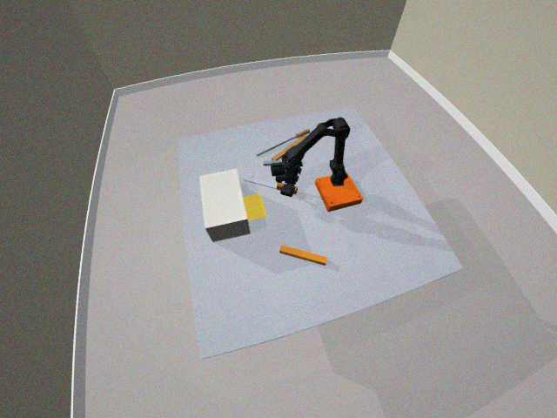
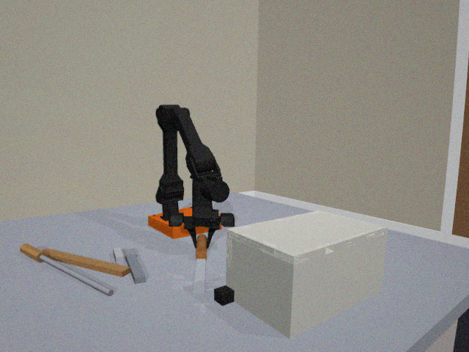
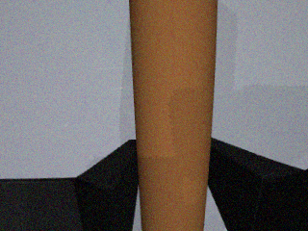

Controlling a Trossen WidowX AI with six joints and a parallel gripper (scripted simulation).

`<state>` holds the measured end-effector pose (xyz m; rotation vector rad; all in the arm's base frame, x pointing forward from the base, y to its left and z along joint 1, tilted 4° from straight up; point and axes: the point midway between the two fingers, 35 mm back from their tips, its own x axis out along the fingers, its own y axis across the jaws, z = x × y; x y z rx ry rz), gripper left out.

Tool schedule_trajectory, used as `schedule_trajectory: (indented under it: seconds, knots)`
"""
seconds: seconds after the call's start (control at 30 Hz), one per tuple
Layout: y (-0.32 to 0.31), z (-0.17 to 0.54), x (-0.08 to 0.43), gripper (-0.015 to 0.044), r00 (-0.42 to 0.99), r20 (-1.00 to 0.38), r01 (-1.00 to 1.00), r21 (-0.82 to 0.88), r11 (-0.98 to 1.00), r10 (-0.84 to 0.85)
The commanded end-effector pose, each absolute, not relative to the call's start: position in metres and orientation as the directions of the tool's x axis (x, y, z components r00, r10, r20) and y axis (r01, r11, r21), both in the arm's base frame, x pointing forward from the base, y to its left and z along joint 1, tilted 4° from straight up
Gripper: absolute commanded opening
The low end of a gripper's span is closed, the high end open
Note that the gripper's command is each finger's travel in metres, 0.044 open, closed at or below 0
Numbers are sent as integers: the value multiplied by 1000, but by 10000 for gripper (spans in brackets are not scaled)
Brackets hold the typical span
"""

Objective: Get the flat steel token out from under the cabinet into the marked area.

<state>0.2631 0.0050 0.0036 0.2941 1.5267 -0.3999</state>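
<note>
The white cabinet [image 1: 219,198] [image 2: 261,280] stands with the yellow marked area [image 1: 256,206] on the table at its front. The token is not visible in any view. My gripper [image 1: 286,189] [image 2: 201,244] [image 3: 168,146] is shut on the wooden handle of a tool with a thin, flat metal blade [image 1: 260,184] [image 2: 199,274]. The handle [image 3: 174,72] runs between both fingers in the wrist view. The blade points toward the cabinet's front, off to one side of the yellow area. I cannot tell whether its tip touches the table.
A small black cube [image 2: 224,295] sits beside the cabinet. A metal rod with a wooden handle [image 1: 276,146] [image 2: 75,273], a wooden stick [image 2: 86,261] and a grey metal piece [image 2: 135,266] lie together to one side. An orange bar [image 1: 302,254] lies on the other side.
</note>
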Motion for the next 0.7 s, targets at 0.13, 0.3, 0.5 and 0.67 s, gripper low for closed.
schedule_trajectory:
  seconds: [0.13, 0.3, 0.5, 0.67]
  knots:
    - [15, 4, 262, 0, 4, -998, 425, -57, 903, -64]
    - [20, 4, 261, 0, 3, -998, 425, -56, 903, -64]
    - [26, 3, 260, 0, 3, -998, 425, -56, 904, -63]
    - [31, 3, 259, 0, 3, -998, 425, -55, 904, -63]
